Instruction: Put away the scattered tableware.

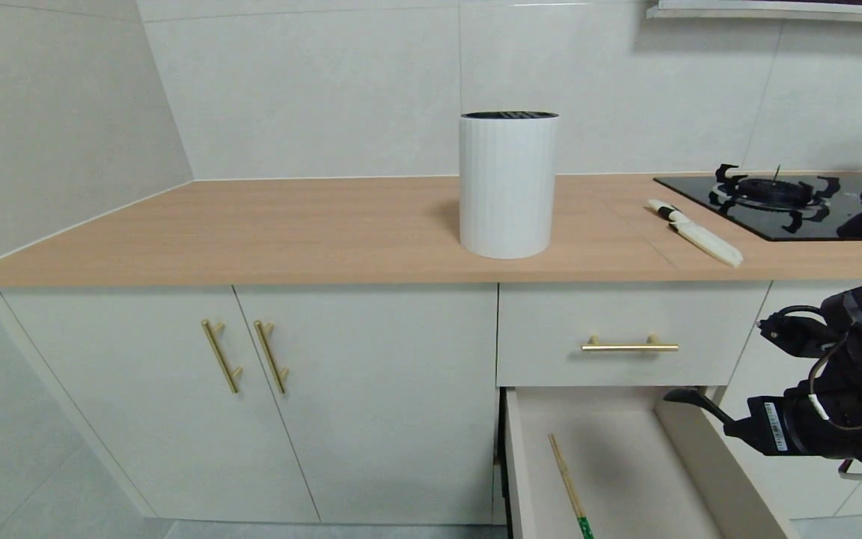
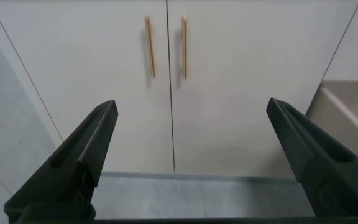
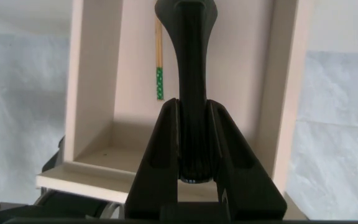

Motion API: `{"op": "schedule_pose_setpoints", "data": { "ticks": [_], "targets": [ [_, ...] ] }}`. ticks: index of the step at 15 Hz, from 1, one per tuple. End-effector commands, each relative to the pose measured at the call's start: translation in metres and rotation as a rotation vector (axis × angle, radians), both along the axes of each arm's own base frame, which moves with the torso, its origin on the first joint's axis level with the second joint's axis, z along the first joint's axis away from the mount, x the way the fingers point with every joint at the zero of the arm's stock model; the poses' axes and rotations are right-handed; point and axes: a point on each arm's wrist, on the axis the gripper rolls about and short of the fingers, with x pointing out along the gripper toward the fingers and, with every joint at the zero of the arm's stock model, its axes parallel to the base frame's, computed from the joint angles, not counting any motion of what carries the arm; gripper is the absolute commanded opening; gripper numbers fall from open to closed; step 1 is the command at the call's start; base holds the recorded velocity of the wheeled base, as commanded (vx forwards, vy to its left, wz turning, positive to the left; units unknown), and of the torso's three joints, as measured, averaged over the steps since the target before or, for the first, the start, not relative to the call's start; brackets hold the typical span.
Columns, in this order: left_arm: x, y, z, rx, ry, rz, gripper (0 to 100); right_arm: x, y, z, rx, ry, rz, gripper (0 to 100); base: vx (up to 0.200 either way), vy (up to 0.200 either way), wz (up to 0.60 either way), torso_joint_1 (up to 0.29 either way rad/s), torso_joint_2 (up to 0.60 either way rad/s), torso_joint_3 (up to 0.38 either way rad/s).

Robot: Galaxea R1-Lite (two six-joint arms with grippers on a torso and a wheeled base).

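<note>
Tableware first: my right gripper is clamped shut on the handle of a black utensil, which sticks out from the fingers over the open drawer. I cannot make out what kind of utensil it is. A pair of chopsticks with green ends lies on the drawer floor, beside the utensil's line and apart from it. A pale-handled knife rests on the wooden countertop, just beside the black stove and well above the gripper.

On the counter I also see a white ribbed cylinder standing upright near the front edge. Below are pale cabinet doors with gold handles.

My right arm comes in low from the right, its gripper at the drawer's right wall. My left gripper hangs low with fingers spread wide, holding nothing, facing the cabinet doors.
</note>
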Motion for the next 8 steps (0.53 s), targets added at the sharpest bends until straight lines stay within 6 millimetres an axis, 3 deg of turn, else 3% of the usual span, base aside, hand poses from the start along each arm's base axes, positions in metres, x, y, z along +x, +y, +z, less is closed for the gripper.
{"op": "schedule_pose_setpoints", "data": {
  "ticks": [1,6,8],
  "targets": [
    [0.0,0.0,0.0,0.0,0.0,0.0,100,0.0004,0.0002,-0.0011,0.0,0.006,0.001,0,0.0,0.0,0.0,-0.139,0.46,0.315],
    [0.0,0.0,0.0,0.0,0.0,0.0,100,-0.0012,0.0003,-0.0035,-0.008,0.013,0.011,0,0.0,0.0,0.0,-0.111,0.45,0.325],
    [0.0,0.0,0.0,0.0,0.0,0.0,100,-0.0014,0.0002,-0.0039,-0.019,0.011,0.027,0,0.0,0.0,0.0,-0.037,0.19,0.144]
  ]
}}
